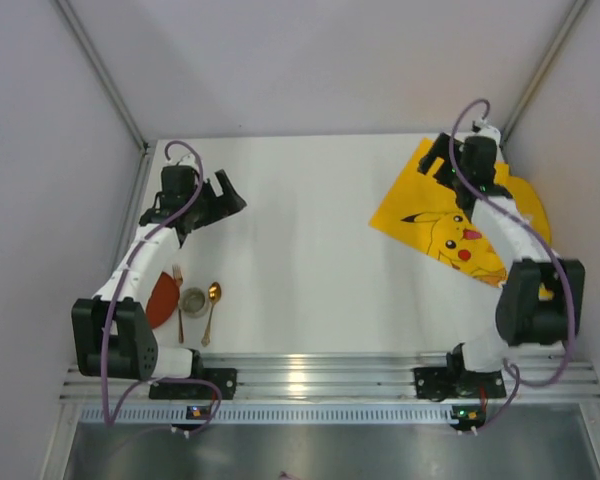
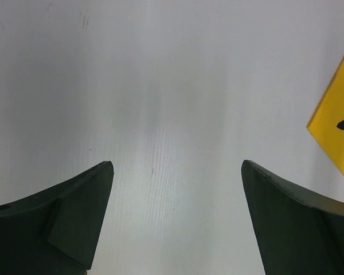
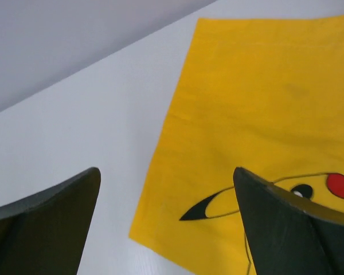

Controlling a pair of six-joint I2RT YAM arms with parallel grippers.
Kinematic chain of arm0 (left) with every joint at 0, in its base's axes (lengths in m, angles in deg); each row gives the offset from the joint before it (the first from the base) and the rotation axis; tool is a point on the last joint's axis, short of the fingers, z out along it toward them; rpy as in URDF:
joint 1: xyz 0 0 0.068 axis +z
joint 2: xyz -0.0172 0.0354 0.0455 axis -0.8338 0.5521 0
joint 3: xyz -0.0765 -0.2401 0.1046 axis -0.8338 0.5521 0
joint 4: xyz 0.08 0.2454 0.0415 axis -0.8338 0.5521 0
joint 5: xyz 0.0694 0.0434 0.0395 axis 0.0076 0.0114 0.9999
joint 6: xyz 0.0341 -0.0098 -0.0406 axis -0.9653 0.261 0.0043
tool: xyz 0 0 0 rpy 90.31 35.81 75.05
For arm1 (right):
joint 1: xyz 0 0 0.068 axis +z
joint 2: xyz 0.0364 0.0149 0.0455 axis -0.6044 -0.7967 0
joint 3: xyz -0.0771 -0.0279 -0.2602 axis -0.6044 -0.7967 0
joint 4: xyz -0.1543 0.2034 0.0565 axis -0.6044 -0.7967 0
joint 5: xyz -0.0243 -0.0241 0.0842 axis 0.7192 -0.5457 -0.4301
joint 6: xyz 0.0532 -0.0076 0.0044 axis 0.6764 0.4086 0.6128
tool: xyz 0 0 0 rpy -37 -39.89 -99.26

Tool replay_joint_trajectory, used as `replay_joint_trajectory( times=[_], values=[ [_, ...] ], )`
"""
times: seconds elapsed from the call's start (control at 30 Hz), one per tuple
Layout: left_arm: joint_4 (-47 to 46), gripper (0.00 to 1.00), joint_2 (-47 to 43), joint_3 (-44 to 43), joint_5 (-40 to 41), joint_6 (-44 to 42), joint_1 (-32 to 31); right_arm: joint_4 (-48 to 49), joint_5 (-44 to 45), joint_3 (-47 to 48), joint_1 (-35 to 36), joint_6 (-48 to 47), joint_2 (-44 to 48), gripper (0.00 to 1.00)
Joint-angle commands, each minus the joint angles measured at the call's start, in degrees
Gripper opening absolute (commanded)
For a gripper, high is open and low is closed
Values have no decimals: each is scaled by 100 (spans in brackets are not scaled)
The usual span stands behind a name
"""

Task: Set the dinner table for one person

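1. Enclosure is plain pale grey panels: back wall [image 1: 310, 60] across the top of the frame, left wall [image 1: 30, 200], right wall [image 1: 595, 150].
2. Left corner post [image 1: 100, 70] slants in from the upper left and right corner post [image 1: 545, 65] from the upper right (both aluminium).
3. Furniture: white matte dinner table [image 1: 300, 250] fills mid-frame, with a ribbed aluminium rail [image 1: 320, 375] along its lower edge.
4. Bottom of frame, below the rail: dull grey metal sheet [image 1: 330, 450].
5. Light is soft and even, shadows faint. Glare spots sit mid-rail, and there is a pale sheen on the tabletop in the middle of the left wrist view.
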Motion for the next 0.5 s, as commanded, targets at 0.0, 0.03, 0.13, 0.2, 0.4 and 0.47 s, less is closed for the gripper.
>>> replay_joint_trajectory(
  times=[0.0,0.03,0.13,0.2,0.4,0.47],
  values=[
    [-240,99,93,-99,-345,92,19,-3312,-1097,2520,142,275,-1986,100],
    [-231,99,93,-90,-397,83,19,-4154,-906,2862,282,239,-2695,100],
    [-266,99,14,50,-477,74,19,-4286,-808,3138,511,177,-3105,100],
    [-248,99,-21,86,-468,48,19,-4286,-729,3173,582,361,-3221,100],
    [-213,99,-74,130,-494,-40,19,-4435,-544,3541,994,485,-3642,100],
    [-222,99,-39,173,-512,-40,19,-4628,-465,3726,1161,450,-3871,100]
  ],
)
